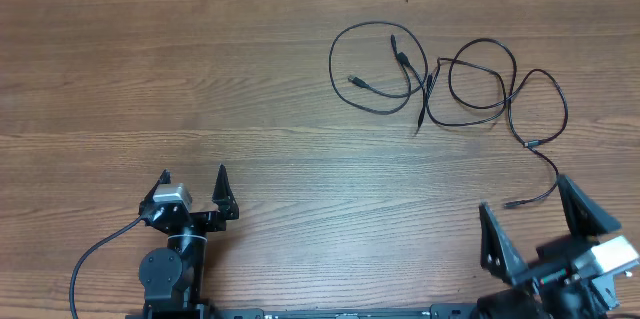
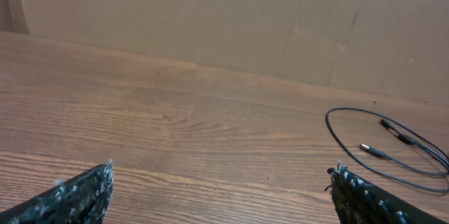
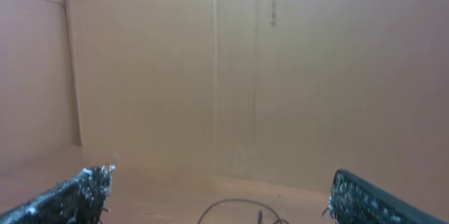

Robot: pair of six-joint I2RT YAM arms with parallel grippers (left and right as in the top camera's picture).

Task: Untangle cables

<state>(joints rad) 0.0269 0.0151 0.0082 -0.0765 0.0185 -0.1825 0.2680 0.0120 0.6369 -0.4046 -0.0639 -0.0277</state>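
The cables (image 1: 440,79) are thin black cords lying in overlapping loops on the wooden table (image 1: 200,69), right of centre toward the back. One loose end trails down to a plug beside the right arm (image 1: 515,203). My left gripper (image 1: 192,176) stands open near the front left, far from the cords, with nothing between its fingers. In the left wrist view a cable loop (image 2: 393,147) shows at the right, beyond the open left gripper (image 2: 221,175). My right gripper (image 1: 525,197) is open at the front right. In the right wrist view a cable arc (image 3: 238,206) lies low between its fingers (image 3: 88,185).
A brown cardboard wall (image 3: 280,69) stands behind the table's far edge. Thicker black arm cabling (image 1: 100,249) runs by the left arm's base at the front.
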